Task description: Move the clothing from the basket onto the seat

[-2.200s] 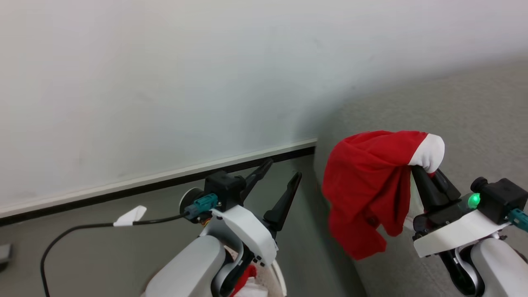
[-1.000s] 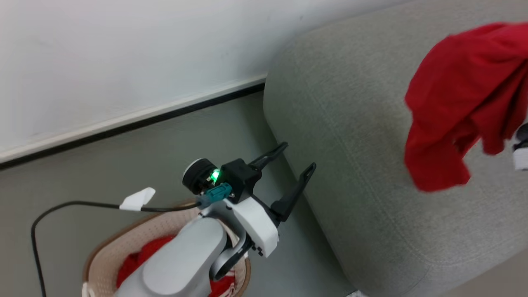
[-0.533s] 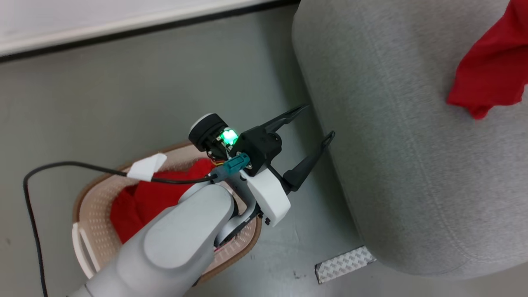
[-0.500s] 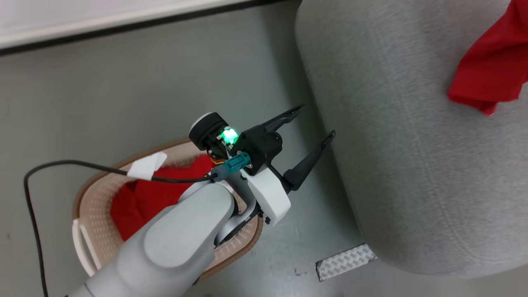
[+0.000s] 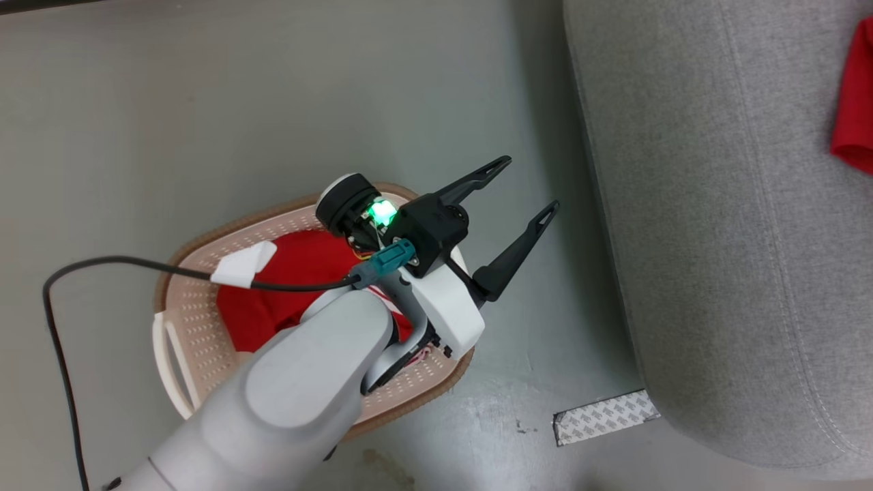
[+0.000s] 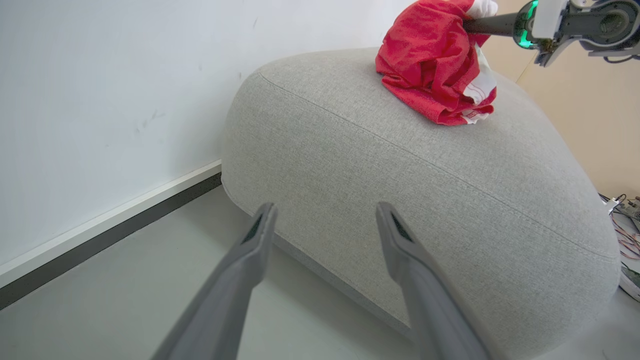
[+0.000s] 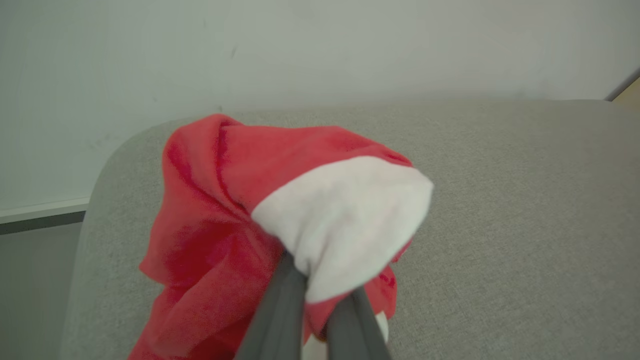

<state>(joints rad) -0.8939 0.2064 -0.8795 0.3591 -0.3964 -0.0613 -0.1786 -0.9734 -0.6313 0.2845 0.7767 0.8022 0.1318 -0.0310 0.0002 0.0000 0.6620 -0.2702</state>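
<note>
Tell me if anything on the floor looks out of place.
A patterned grey strip lies askew on the floor by the corner of the seat, and a faint brownish stain sits near the basket.

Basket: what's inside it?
Bright-red soft clothing lies inside the oval cream perforated plastic basket; the robot's pale grey left forearm covers much of it, so contents there are hidden.

Basket [image 5: 198, 320] stands on the floor [image 5: 204, 102] left of the seat [image 5: 716, 239], clothing [image 5: 300, 262] inside it; one garment [image 6: 430, 65] lies draped on the seat top (wall [image 6: 100, 75] directly behind the seat), its upper end in the right pincer's [image 7: 317, 300] grip.
</note>
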